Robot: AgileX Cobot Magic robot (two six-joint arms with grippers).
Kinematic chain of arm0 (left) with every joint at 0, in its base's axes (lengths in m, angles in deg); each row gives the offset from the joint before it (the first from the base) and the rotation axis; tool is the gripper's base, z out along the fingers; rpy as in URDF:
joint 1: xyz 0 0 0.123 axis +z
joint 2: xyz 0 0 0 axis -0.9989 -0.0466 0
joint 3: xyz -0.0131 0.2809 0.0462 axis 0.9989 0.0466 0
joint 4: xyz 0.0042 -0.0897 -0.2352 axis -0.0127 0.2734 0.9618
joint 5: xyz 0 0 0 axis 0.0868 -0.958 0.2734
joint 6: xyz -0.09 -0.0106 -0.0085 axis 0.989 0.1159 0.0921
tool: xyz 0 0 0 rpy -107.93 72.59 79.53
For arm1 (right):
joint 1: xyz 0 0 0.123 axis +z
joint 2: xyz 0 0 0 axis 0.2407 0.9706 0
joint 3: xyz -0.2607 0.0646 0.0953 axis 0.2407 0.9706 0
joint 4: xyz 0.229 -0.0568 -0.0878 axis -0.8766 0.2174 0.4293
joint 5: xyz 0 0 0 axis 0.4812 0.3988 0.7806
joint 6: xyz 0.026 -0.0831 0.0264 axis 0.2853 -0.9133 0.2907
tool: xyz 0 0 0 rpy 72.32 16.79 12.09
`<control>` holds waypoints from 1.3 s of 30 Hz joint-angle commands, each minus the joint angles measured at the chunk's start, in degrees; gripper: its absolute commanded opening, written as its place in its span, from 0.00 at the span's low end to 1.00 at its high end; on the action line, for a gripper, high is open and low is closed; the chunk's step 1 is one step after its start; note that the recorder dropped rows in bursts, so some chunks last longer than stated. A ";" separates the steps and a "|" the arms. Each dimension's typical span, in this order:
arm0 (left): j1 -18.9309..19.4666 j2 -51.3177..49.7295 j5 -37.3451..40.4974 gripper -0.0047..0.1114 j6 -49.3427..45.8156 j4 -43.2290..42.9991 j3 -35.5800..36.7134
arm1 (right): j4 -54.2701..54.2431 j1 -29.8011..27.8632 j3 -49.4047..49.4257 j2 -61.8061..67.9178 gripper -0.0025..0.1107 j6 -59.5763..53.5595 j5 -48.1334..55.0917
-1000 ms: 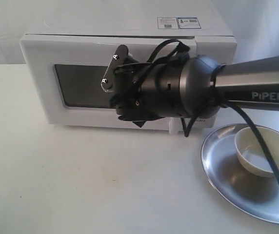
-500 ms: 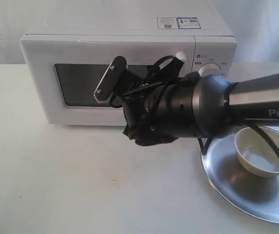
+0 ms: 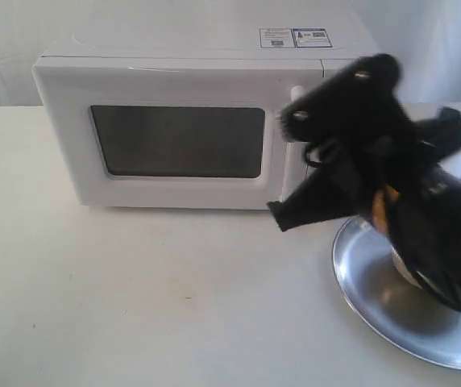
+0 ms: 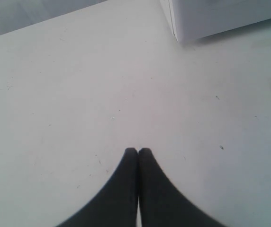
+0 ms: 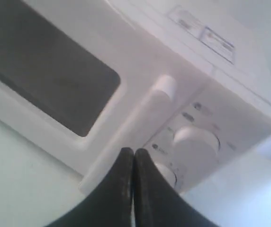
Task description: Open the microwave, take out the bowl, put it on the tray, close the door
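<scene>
The left claw (image 4: 138,151) has its two fingers pressed together with no gap, and it holds nothing. It hangs over a bare part of the pale worktop (image 4: 78,94), and a lower corner of the microwave (image 4: 221,19) shows beyond it.

In the exterior view the tray (image 3: 375,310) lies on the worktop at the near right. The bowl (image 3: 401,270) stands on the tray, but only a pale edge of it shows, because the blurred right arm (image 3: 424,210) is in front of it.

The right claw (image 5: 134,152) is also fully closed, finger against finger, and empty. In its wrist view the tips stand before the lower part of the handle (image 5: 140,120) and near the two dials (image 5: 195,142); whether they touch the front, the pictures do not show.

Behind, the door (image 3: 174,85) sits flush with the front of the microwave, so it is closed, with the dark window (image 3: 178,141) in its middle. Farthest, the stickers (image 3: 295,37) lie on the top.
</scene>
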 commanded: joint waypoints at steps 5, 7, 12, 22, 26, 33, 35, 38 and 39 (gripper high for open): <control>-0.23 0.19 0.00 0.04 0.10 0.20 0.12 | 3.92 0.08 25.68 -14.31 0.02 30.06 23.50; -0.23 0.19 0.00 0.04 0.10 0.20 0.12 | 3.92 0.08 28.14 -15.98 0.02 30.06 22.66; -0.23 0.19 0.00 0.04 0.10 0.20 0.12 | 2.10 0.08 28.36 -16.27 0.02 30.06 22.66; -0.23 0.19 0.00 0.04 0.10 0.20 0.12 | 1.31 1.38 28.36 -17.38 0.02 30.06 23.75; -0.23 0.19 0.00 0.04 0.10 0.20 0.12 | 0.93 1.38 28.36 -19.79 0.02 25.35 26.21; -0.23 0.19 0.00 0.04 0.10 0.20 0.12 | -9.29 -3.62 28.36 -43.40 0.02 26.30 17.91; -0.23 0.19 0.00 0.04 0.10 0.20 0.12 | -16.40 -7.06 28.36 -52.11 0.02 23.52 13.95; -0.23 0.19 0.00 0.04 0.10 0.20 0.12 | -28.59 -16.32 28.36 -63.14 0.02 13.68 6.66; -0.23 0.19 0.00 0.04 0.10 0.20 0.12 | -33.37 -20.35 28.36 -66.55 0.02 10.47 4.16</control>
